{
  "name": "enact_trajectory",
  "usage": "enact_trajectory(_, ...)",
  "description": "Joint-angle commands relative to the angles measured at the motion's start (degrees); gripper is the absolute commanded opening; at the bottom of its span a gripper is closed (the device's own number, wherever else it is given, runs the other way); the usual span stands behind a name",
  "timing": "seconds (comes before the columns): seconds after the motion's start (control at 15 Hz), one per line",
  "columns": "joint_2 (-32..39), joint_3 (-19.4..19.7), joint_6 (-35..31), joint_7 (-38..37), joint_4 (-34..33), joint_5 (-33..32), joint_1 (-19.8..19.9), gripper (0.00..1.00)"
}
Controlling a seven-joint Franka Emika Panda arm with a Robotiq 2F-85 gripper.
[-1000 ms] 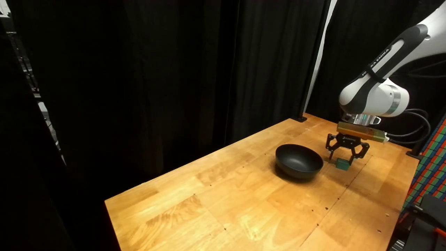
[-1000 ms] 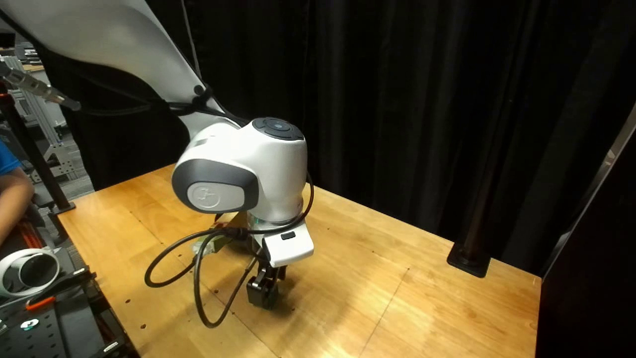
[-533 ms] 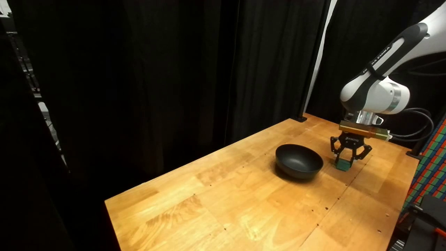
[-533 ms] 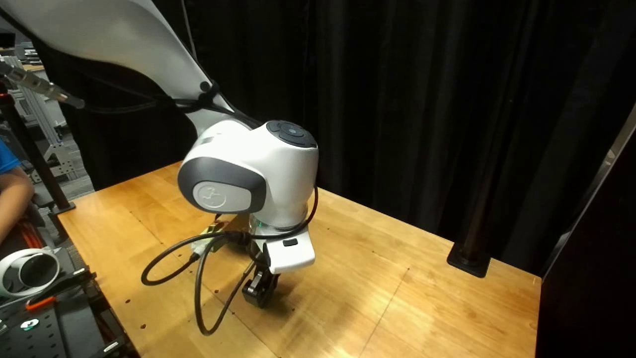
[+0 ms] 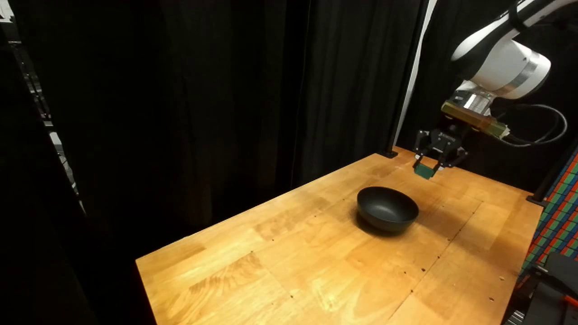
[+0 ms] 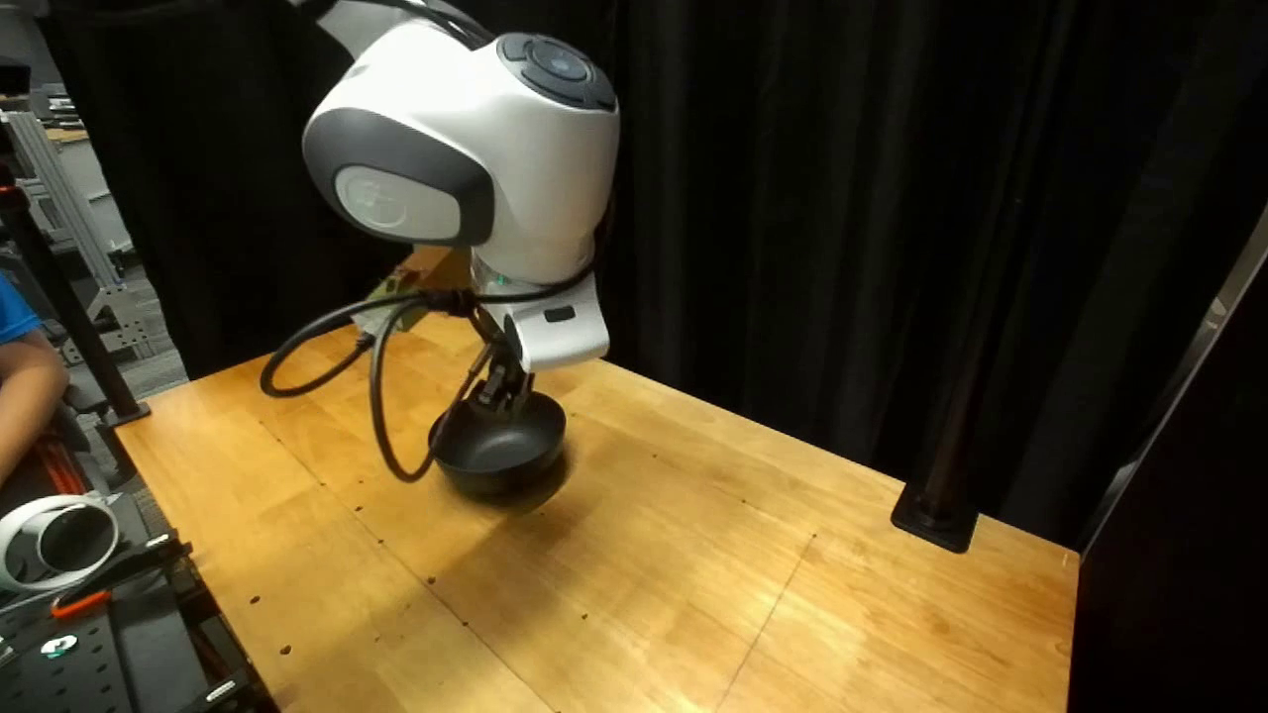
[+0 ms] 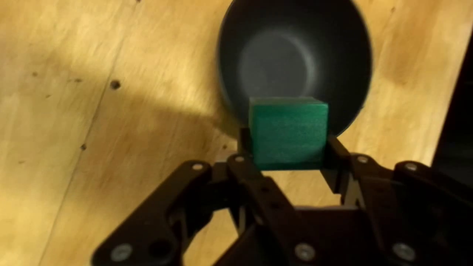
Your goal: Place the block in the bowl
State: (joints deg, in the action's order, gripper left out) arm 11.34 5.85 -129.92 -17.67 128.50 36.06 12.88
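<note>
Black curtains [image 5: 226, 90] top the frame; the end effector [image 5: 426, 166] grips the green block [image 7: 288, 136], likely mid-transfer, next needing alignment above the black bowl [image 5: 387, 209].

Bowl [image 7: 294, 61] partly beyond the wrist view's top edge.

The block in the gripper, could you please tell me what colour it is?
The block is green, leaning towards teal; the wrist view shows it best.
</note>
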Motion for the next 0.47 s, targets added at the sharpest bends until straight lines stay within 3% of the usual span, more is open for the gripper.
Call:
enact_trajectory(0.0, -2.6, -1.4, 4.6, 5.2, 0.8, 7.2, -2.0, 0.72)
enact_trajectory(0.13, -2.9, -1.3, 8.0, 6.4, 0.4, 8.4, -2.8, 0.76)
enact_trajectory(0.33, -3.9, -0.2, 12.7, 6.6, 0.6, 7.9, -2.8, 0.98)
enact_trajectory(0.4, -4.0, 0.3, 13.8, 6.3, 0.7, 7.6, -2.7, 1.00)
